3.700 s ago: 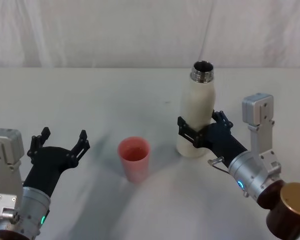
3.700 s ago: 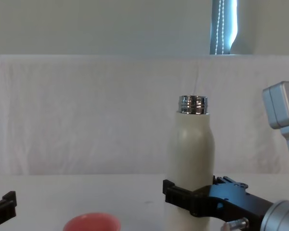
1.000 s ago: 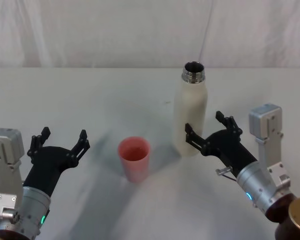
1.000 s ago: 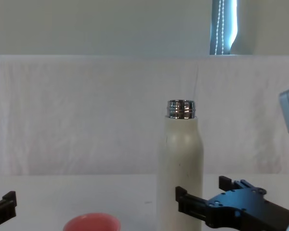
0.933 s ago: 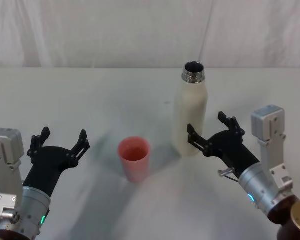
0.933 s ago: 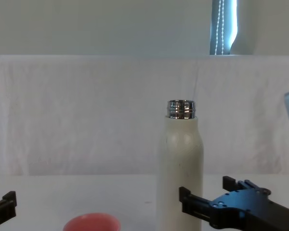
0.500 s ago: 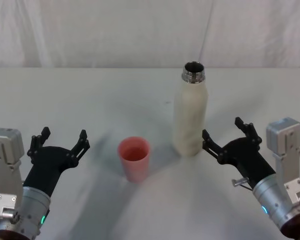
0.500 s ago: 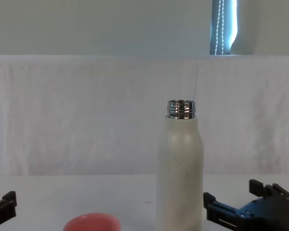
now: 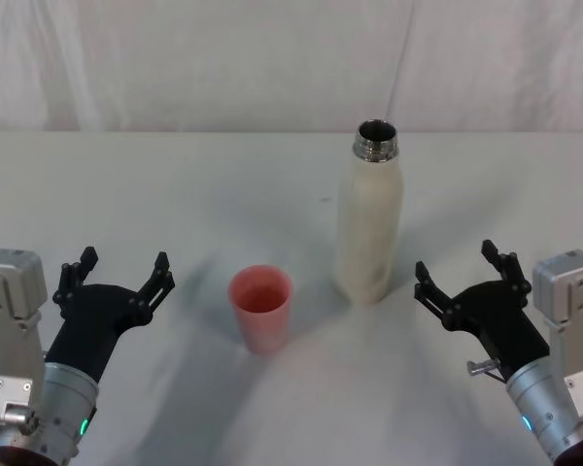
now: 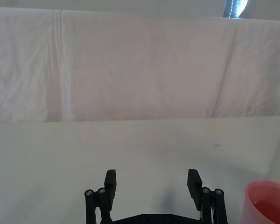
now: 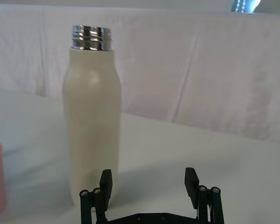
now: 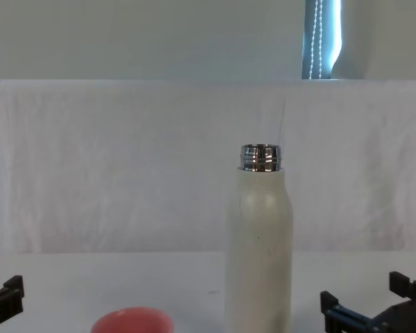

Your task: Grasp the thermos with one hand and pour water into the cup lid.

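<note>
Thermos point(image 9: 370, 219) upright on the white table point(image 9: 175, 194), chrome neck uncapped, free of any grip. Cup lid point(image 9: 261, 309) standing mouth-up near the thermos, toward the robot's left and closer to the robot, apart from it. Right gripper point(image 9: 464, 269) just beside the thermos on its right, fingers spread wide, holding nothing, not touching the bottle. Left gripper point(image 9: 119, 272) low over the table left of the cup lid, well apart from it, fingers likewise spread, empty.

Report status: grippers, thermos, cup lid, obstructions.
Both grippers open: right gripper beside upright thermos, left gripper parked. Cup lid upright. Nothing between.
</note>
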`<action>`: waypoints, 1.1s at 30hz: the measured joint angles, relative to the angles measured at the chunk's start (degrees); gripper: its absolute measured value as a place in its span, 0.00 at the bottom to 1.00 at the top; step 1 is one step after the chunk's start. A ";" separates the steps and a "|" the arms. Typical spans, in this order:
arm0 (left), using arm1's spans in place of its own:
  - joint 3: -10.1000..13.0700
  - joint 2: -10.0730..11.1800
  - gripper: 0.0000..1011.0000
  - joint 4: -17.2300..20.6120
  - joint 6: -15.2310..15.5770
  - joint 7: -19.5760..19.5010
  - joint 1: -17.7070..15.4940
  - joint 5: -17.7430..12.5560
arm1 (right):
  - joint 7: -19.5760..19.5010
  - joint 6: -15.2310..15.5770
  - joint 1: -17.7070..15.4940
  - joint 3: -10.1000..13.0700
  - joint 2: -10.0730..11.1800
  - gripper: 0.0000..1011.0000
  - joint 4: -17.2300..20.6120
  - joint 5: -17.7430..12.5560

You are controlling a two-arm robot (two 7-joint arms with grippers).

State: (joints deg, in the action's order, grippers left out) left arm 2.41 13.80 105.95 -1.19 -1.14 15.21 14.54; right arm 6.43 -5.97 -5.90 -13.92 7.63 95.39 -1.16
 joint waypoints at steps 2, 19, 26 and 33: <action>0.00 0.00 0.99 0.00 0.00 0.00 0.00 0.00 | -0.43 -0.44 -0.21 0.48 -0.45 0.99 -0.41 0.47; 0.00 0.00 0.99 0.00 0.00 0.00 0.00 0.00 | -1.19 -1.83 -0.93 2.15 -2.41 0.99 -2.17 2.52; 0.00 0.00 0.99 0.00 0.00 0.00 0.00 0.00 | -1.17 -2.13 -1.08 2.69 -2.96 0.99 -2.50 2.57; 0.00 0.00 0.99 0.00 0.00 0.00 0.00 0.00 | -1.11 -2.36 -1.04 2.97 -3.27 0.99 -2.75 2.70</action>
State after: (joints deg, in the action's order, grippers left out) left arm 2.41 13.81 105.95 -1.19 -1.14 15.21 14.54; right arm 5.32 -8.33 -6.94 -10.96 4.36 92.64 1.54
